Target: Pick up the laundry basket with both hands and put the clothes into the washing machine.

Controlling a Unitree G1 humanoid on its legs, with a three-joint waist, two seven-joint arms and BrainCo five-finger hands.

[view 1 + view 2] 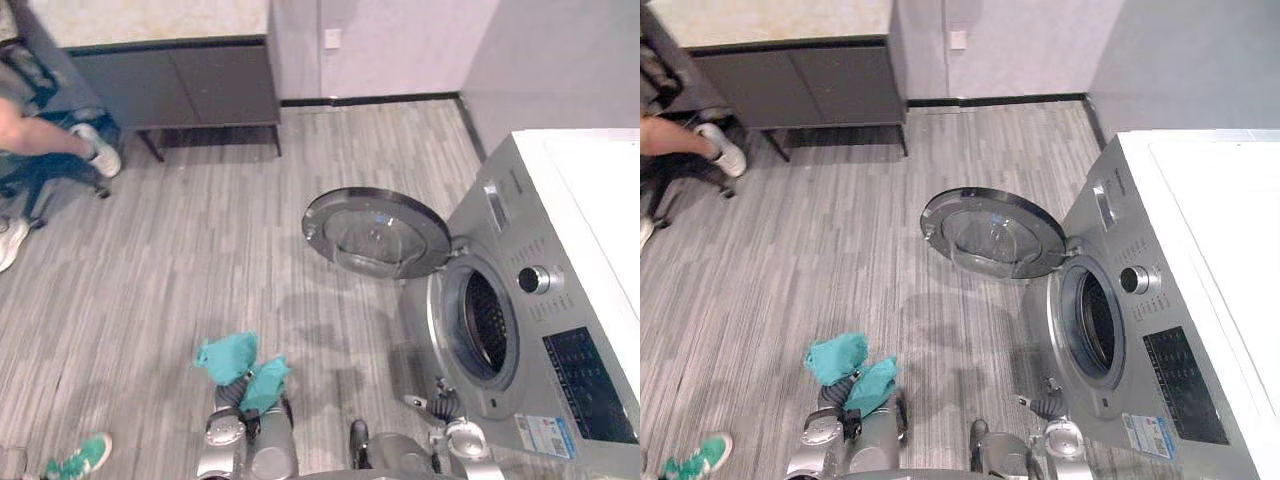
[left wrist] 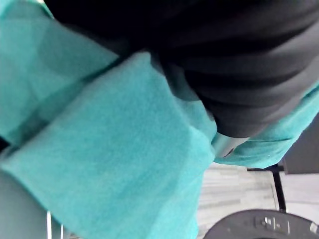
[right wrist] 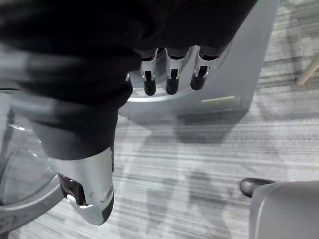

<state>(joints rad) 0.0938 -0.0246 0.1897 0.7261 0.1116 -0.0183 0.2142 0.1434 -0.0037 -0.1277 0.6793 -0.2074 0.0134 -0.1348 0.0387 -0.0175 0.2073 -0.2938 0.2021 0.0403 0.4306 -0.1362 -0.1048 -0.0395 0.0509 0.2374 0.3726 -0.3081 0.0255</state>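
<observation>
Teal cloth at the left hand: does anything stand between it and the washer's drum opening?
Nothing visible does. The door stands swung open, away from the drum opening, and bare floor lies between the teal cloth and the washing machine. The right hand hangs open low by the machine's front.

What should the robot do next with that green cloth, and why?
Probably swing the left robot hand, with the teal cloth on it, rightward toward the washing machine's drum opening: the door stands open, and the cloth is up off the floor but well left of the drum.
</observation>
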